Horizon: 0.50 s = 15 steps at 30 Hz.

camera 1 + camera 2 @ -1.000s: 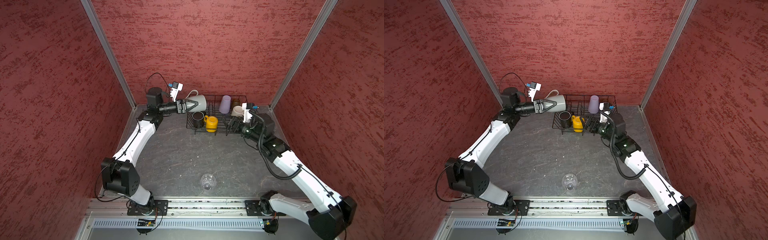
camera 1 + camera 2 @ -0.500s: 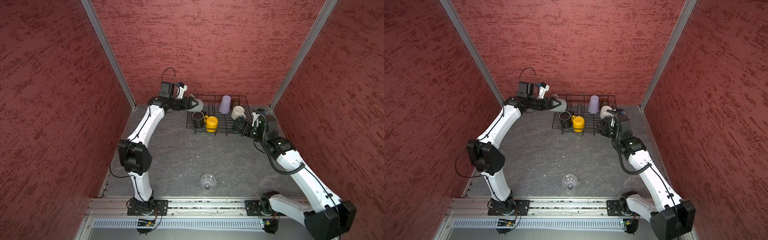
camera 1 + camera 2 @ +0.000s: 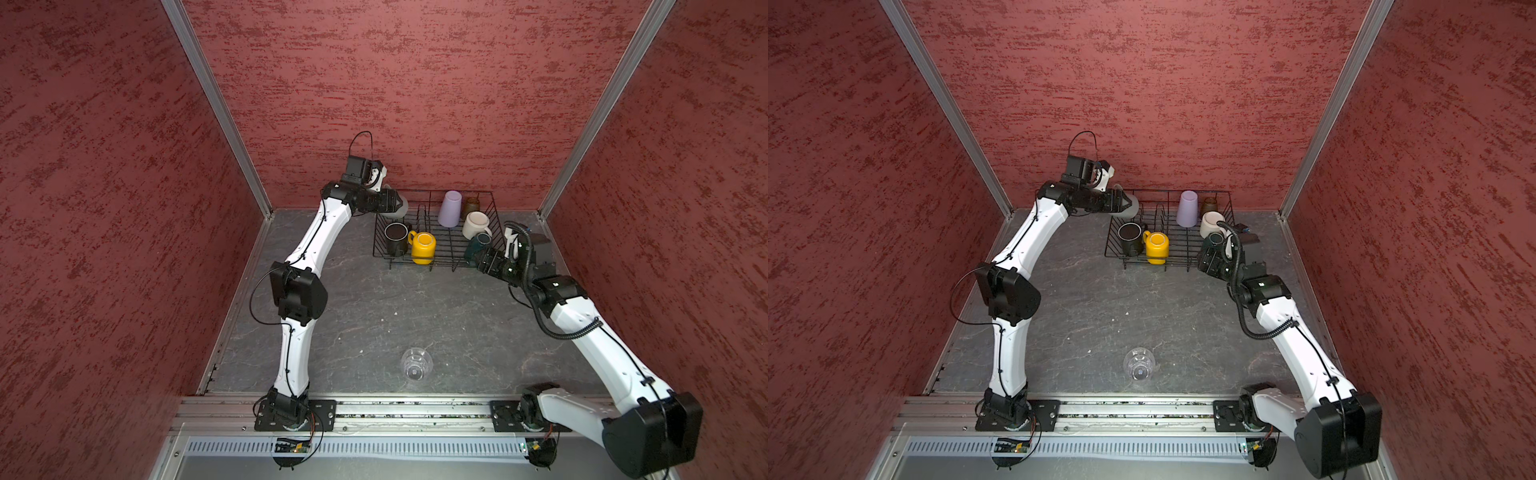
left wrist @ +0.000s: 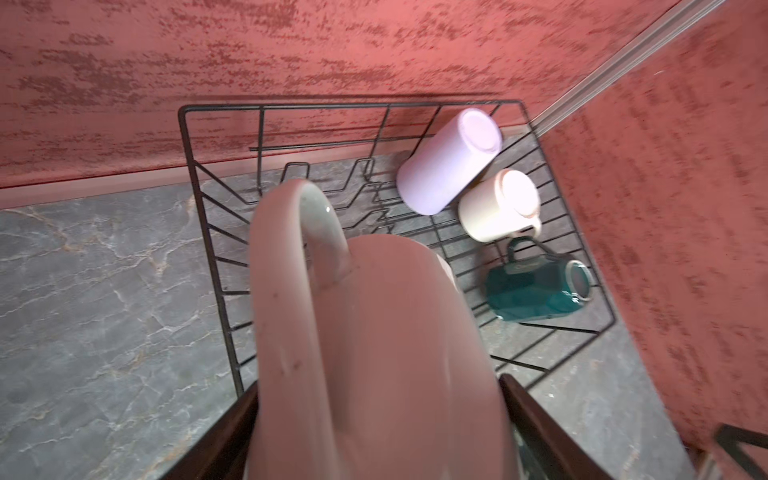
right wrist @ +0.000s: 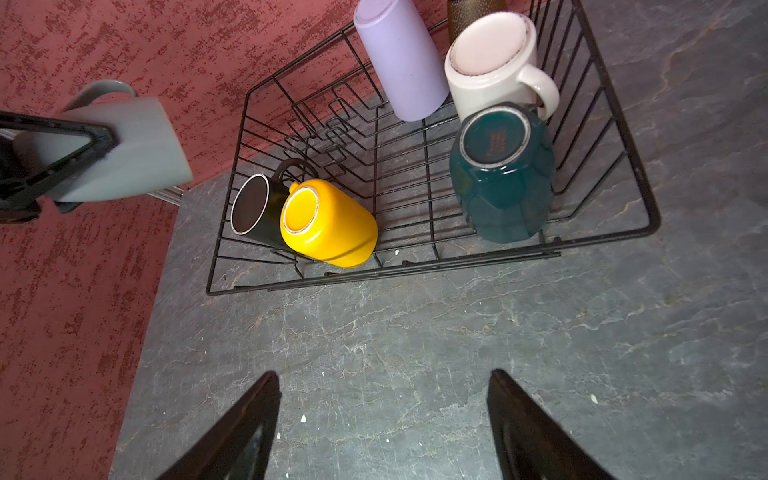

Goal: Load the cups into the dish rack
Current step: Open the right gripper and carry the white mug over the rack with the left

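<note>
Gripping the grey mug [image 5: 137,153], the left hand [image 3: 1120,203] hovers at the dish rack [image 4: 353,104]; right hand [image 5: 382,374] gapes empty.

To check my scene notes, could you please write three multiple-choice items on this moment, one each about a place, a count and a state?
1. The right gripper is: A open, empty; B shut on a cup; C shut, empty.
2. Cups in the rack: A four; B six; C eight.
3. The clear glass is: A in the rack; B on the table, apart from the rack; C in the right gripper.
Key: 1 A, only table shows between its fingers; 2 B, black mug, yellow mug, white mug, teal mug, tumbler, amber glass; 3 B, it sits alone there.
</note>
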Each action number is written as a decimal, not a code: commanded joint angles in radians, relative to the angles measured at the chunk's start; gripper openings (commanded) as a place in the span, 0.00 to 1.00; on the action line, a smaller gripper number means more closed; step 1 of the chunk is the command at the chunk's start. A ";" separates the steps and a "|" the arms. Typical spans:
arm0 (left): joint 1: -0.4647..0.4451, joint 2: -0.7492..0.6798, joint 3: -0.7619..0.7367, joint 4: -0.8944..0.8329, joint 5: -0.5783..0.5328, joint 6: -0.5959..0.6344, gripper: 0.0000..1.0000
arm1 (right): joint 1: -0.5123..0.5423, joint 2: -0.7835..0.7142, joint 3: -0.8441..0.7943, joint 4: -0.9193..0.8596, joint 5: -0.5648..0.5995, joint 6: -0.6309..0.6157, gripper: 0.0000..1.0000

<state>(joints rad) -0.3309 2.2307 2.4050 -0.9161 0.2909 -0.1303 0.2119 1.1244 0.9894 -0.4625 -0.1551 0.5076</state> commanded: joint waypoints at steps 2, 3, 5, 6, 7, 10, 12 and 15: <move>-0.021 0.072 0.117 -0.003 -0.115 0.064 0.00 | -0.006 -0.056 -0.013 -0.023 -0.015 0.001 0.79; -0.025 0.084 0.122 0.012 -0.132 0.073 0.00 | -0.006 -0.064 -0.014 -0.029 -0.017 0.001 0.79; -0.031 0.105 0.123 0.040 -0.157 0.080 0.00 | -0.006 -0.080 -0.021 -0.036 -0.018 0.006 0.78; -0.033 0.113 0.124 0.055 -0.173 0.081 0.00 | -0.006 -0.089 -0.025 -0.039 -0.020 0.008 0.78; -0.035 0.121 0.123 0.068 -0.186 0.083 0.00 | -0.006 -0.097 -0.028 -0.042 -0.022 0.011 0.78; -0.040 0.141 0.122 0.106 -0.202 0.093 0.00 | -0.006 -0.123 -0.046 -0.049 -0.027 0.024 0.78; -0.043 0.157 0.126 0.126 -0.201 0.104 0.00 | -0.006 -0.141 -0.059 -0.050 -0.032 0.034 0.78; -0.049 0.177 0.130 0.142 -0.212 0.115 0.00 | -0.006 -0.163 -0.076 -0.056 -0.034 0.044 0.78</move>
<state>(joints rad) -0.3710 2.3806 2.4954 -0.8669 0.1020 -0.0475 0.2119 0.9852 0.9253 -0.5014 -0.1726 0.5274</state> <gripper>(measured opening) 0.795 0.777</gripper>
